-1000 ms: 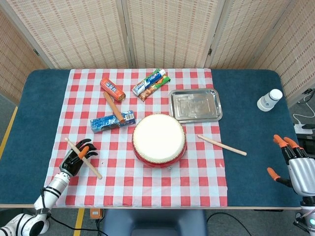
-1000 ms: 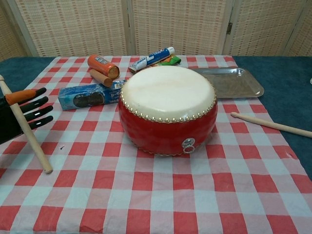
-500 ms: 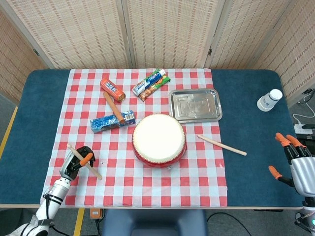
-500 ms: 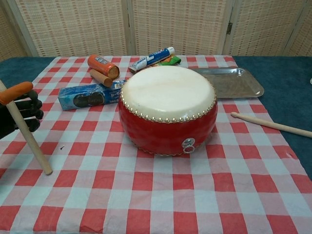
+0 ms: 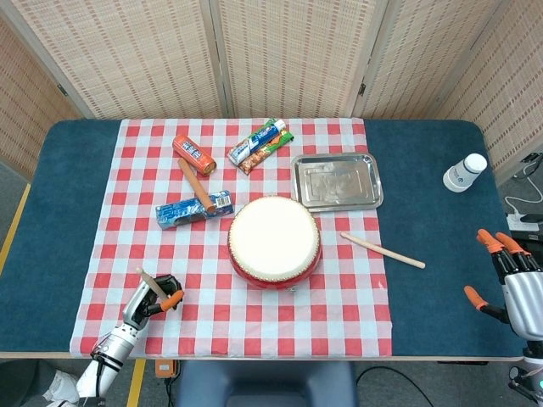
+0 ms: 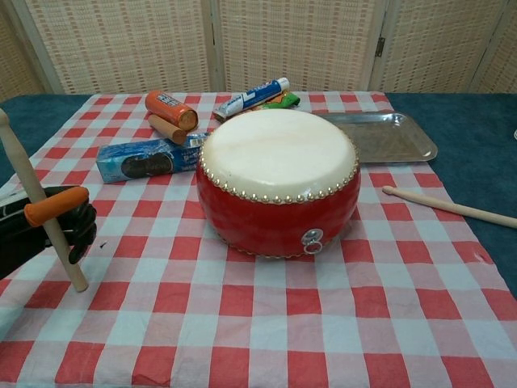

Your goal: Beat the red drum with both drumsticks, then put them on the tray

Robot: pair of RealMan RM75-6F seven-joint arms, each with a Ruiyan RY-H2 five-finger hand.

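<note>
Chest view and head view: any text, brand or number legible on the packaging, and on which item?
No text can be read with confidence.
Orange can: label print too small.
Blue cookie pack: print blurred.
Blue-and-white toothpaste tube: lettering blurred.
White bottle: dark mark, unreadable.
Red drum, tray: no text visible.

The robot's left hand (image 6: 48,226) — black fingers, orange thumb — tops a silver-white forearm; the right hand (image 5: 513,280) shows a pale grey shell with orange fingertips.
</note>
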